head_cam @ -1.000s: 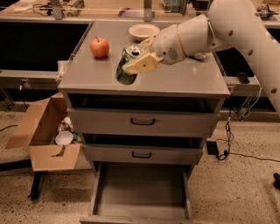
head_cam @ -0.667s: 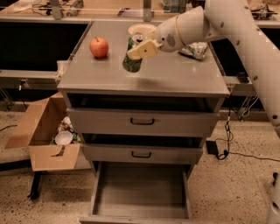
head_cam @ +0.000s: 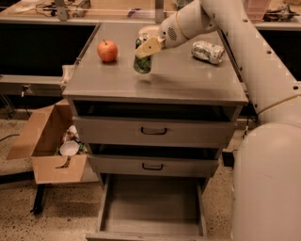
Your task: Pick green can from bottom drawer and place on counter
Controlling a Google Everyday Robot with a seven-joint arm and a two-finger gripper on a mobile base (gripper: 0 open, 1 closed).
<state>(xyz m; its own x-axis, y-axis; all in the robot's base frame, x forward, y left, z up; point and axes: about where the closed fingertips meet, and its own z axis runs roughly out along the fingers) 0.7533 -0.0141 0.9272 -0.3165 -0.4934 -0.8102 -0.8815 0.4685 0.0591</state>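
**Can in grip over mid-table: your move is straight down**

Apple (head_cam: 107, 51) sits left of the green can (head_cam: 141, 65), with a gap between. The can is upright, long axis vertical, pinched in your end effector (head_cam: 144, 52), which reaches in from the right. Its base doesn't touch the table (head_cam: 178, 84). A crushed can (head_cam: 207, 52) lies well right. There's open room toward the near edge. The bottom drawer (head_cam: 153, 207) hangs open below.

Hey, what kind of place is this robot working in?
Probably a lab or workshop: grey metal drawer cabinet, cluttered wooden bench behind, cardboard box on the floor. The pincer holds the green can over the counter.
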